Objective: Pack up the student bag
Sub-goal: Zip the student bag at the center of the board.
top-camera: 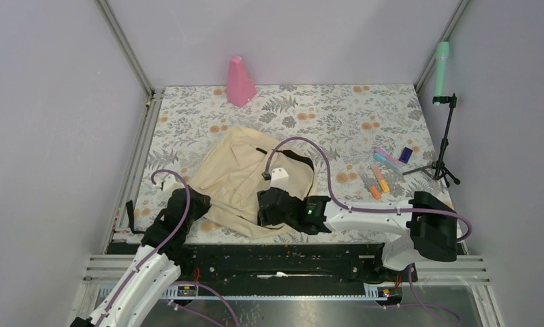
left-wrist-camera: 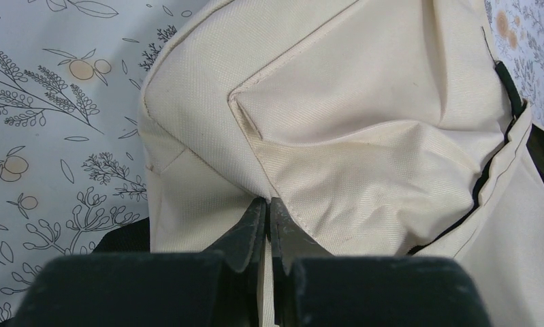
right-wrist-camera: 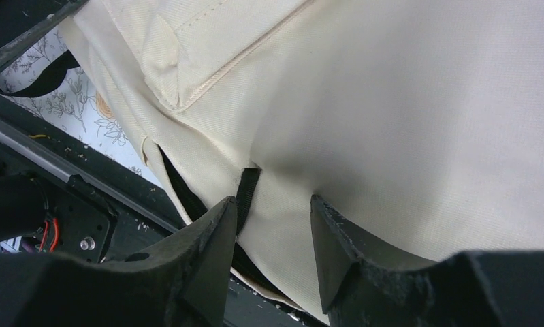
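- In the left wrist view, my left gripper (left-wrist-camera: 267,208) had its fingers pressed nearly together. A thin fold of the student bag (left-wrist-camera: 364,136) was pinched between them, with cream cloth showing in the slit.
- Just past those fingertips a stitched pocket corner rose. A black zipper line (left-wrist-camera: 490,170) ran down to their right, and the floral table cover (left-wrist-camera: 58,122) lay to their left.
- In the right wrist view, my right gripper (right-wrist-camera: 272,208) had its fingers moderately apart and clamped on nothing. Bag cloth lay between and beyond the tips, and a short black strap loop (right-wrist-camera: 248,194) sat just beside one finger.
- Only the overhead view showed the poses. The left arm reached forward to the bag's near-left corner. The right arm folded sideways across the near edge, its wrist low over the bag's near side.
- Well to the right of the right fingers lay some markers (top-camera: 376,182), and far beyond both grippers stood a pink cone (top-camera: 240,82).
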Available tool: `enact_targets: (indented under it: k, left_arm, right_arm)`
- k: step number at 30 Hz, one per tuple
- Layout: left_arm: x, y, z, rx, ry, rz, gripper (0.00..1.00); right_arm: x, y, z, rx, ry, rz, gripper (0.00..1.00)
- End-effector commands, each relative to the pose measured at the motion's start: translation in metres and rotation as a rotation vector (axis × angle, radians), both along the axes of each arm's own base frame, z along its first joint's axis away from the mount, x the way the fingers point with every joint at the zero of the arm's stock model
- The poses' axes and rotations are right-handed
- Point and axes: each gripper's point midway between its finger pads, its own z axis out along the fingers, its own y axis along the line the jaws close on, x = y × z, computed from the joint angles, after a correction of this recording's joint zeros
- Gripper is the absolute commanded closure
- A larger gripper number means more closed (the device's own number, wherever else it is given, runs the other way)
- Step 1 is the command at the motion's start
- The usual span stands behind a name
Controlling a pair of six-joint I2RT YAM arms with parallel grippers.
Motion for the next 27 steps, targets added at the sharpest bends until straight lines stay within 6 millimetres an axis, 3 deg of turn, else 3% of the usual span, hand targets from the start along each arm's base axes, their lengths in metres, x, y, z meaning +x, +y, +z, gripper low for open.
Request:
enact_targets:
  k: [1, 9, 13, 21, 27]
  left_arm:
    - [0.006, 0.011, 0.005, 0.038, -0.044, 0.04, 1.0]
    - [0.006, 0.01, 0.002, 0.037, -0.04, 0.036, 1.0]
    - [0.005, 0.009, 0.001, 0.033, -0.038, 0.034, 1.0]
    - [0.005, 0.007, -0.001, 0.018, -0.037, 0.032, 1.0]
    - [0.006, 0.006, -0.001, 0.016, -0.034, 0.026, 1.0]
  right_arm:
    - [0.001, 0.023, 0.01, 0.043, 0.003, 0.028, 0.49]
    - [0.003, 0.032, -0.015, -0.062, 0.012, -0.004, 0.5]
    - [0.014, 0.022, -0.033, -0.182, -0.024, -0.055, 0.55]
    - [0.031, 0.005, -0.05, -0.352, -0.097, -0.114, 0.68]
    - [0.028, 0.016, -0.06, -0.365, -0.065, -0.094, 0.77]
